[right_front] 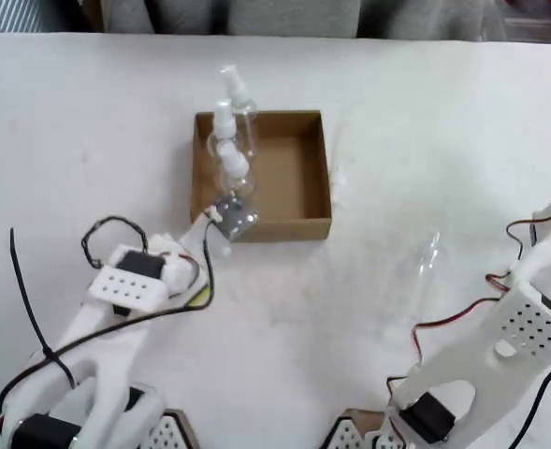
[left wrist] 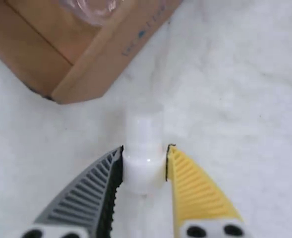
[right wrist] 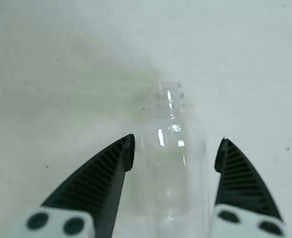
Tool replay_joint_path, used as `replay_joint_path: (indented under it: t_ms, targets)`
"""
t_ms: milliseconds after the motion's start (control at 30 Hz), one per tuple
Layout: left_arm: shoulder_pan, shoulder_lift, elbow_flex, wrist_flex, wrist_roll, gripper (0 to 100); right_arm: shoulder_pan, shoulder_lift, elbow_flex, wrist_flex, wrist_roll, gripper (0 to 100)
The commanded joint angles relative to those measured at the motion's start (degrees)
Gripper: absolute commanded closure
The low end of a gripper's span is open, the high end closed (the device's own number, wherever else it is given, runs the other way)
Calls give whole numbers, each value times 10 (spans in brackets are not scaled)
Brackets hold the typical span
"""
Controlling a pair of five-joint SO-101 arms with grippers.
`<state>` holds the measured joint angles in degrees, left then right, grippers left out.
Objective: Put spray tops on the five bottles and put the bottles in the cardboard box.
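Left gripper (left wrist: 145,150) first: it's clenched on a white spray top (left wrist: 143,129), grey finger on one side, yellow on the other, pinching it around the collar. The top's head pokes out just past the fingertips. Right ahead of those tips, very near but not touching, sits a corner of the cardboard box (left wrist: 101,64), with the rounded base of something clear visible inside it just beyond the wall. From the high view, this gripper is parked at the box's near corner, and past it, along the box side closest to the gripper, three bottles (right_front: 232,166) stand in a row, each already wearing a white spray top. The farthest one is up against the back wall.

Over to the right gripper (right wrist: 176,145): released, black fingers spread wide. Between them sits a clear bottle (right wrist: 173,163) with a bare threaded neck and no top on it, the neck pointing away from the wrist. There's a sliver of daylight on either side, so the fingers flank it without pinching. It's lying on its side. Beneath and beyond it is the white table (right wrist: 61,59).
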<state>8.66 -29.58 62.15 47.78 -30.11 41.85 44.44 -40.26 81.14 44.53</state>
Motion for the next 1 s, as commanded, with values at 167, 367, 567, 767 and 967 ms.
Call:
replay_joint_path:
  t_ms: [167,367,567,767,967]
  targets:
    - [-5,0,-3,-11,-17,916,0,15,-25,4,37,758]
    - [-5,0,-3,-11,-25,916,7,18,-20,4,37,758]
    - [-5,0,-3,-11,-27,916,15,15,-19,7,38,699]
    - [-5,0,-3,-11,-28,916,17,0,-29,50,50,680]
    - [-5,0,-2,-11,-28,916,28,-5,-28,61,62,680]
